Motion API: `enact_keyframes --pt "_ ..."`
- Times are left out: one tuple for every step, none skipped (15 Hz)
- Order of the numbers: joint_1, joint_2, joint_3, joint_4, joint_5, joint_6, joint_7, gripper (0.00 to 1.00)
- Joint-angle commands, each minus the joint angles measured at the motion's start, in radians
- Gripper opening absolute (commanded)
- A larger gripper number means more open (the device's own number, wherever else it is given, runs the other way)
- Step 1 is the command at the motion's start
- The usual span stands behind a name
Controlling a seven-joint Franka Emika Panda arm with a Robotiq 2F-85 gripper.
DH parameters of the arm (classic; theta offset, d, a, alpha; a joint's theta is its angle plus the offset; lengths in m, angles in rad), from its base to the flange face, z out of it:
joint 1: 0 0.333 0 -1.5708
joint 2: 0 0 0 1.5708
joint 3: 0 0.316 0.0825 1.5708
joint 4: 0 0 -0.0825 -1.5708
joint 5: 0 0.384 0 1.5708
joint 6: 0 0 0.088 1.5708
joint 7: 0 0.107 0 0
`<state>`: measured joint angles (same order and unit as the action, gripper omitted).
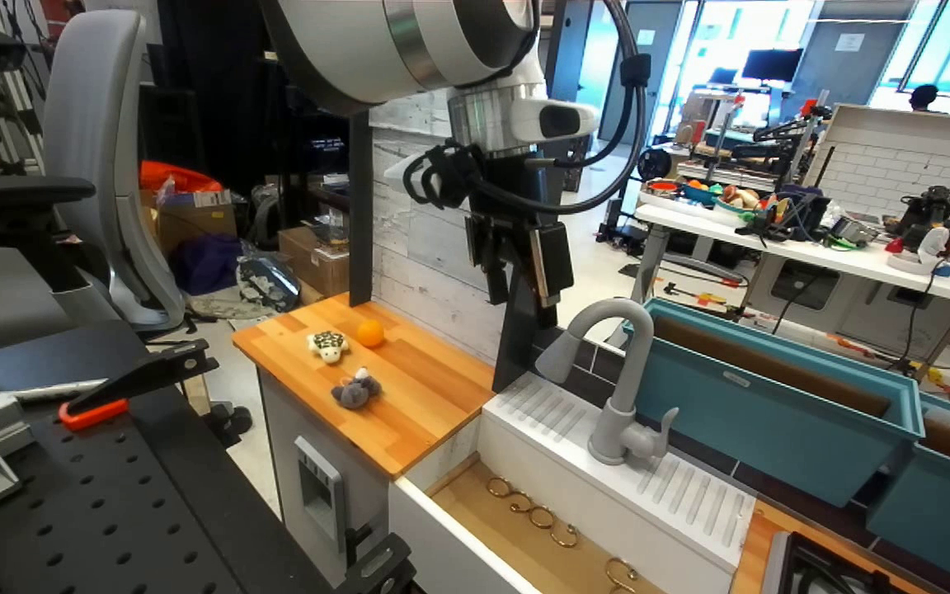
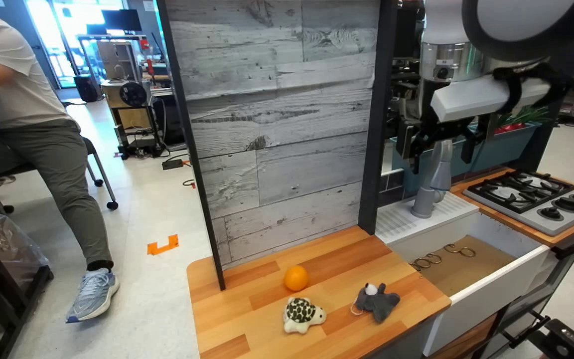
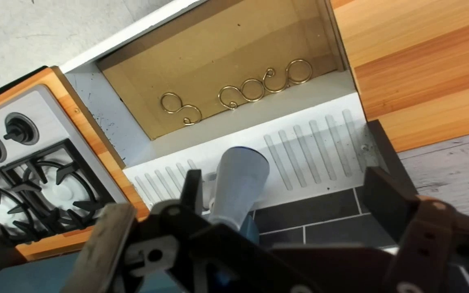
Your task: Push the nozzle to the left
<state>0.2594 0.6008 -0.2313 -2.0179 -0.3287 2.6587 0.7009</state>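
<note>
The nozzle, a grey matte gooseneck faucet [image 1: 637, 363], stands upright on a white ridged ledge [image 1: 541, 404]. Its flared spout hangs toward the wooden counter in an exterior view. It also shows in an exterior view [image 2: 440, 172] and in the wrist view [image 3: 242, 183]. My gripper [image 1: 526, 299] is open and empty, pointing down near the top of the spout. In the wrist view the gripper [image 3: 285, 179] has its fingers wide apart. The spout appears between them there, close to the left finger, with a wide gap to the right finger. I cannot tell whether that finger touches it.
Teal bins [image 1: 772, 421] stand behind the faucet. A tall wood-pattern panel [image 2: 287, 124] rises beside the gripper. An open white drawer [image 1: 446, 528] holds several gold hooks [image 1: 541, 517]. A stove [image 2: 551, 199], orange ball [image 2: 296, 278], toy turtle [image 2: 302, 315] and grey plush [image 2: 377, 302] are nearby.
</note>
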Motion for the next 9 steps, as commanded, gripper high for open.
enact_keyframes --pt "0.024 0.037 -0.047 -0.001 -0.016 0.036 0.026 1.0" --pt "0.027 0.047 -0.056 0.001 -0.017 0.039 0.026 1.0" --pt "0.026 0.06 -0.061 0.01 -0.015 0.042 0.023 1.0" --pt "0.03 0.071 -0.069 0.016 -0.016 0.041 0.025 1.0" --pt "0.031 0.079 -0.071 0.021 -0.014 0.039 0.022 1.0" --pt "0.033 0.086 -0.075 0.024 -0.013 0.04 0.021 1.0" --pt "0.034 0.093 -0.078 0.027 -0.013 0.045 0.02 1.0" --pt "0.034 0.1 -0.079 0.031 -0.012 0.044 0.018 1.0" --pt "0.034 0.108 -0.08 0.037 -0.012 0.044 0.014 1.0"
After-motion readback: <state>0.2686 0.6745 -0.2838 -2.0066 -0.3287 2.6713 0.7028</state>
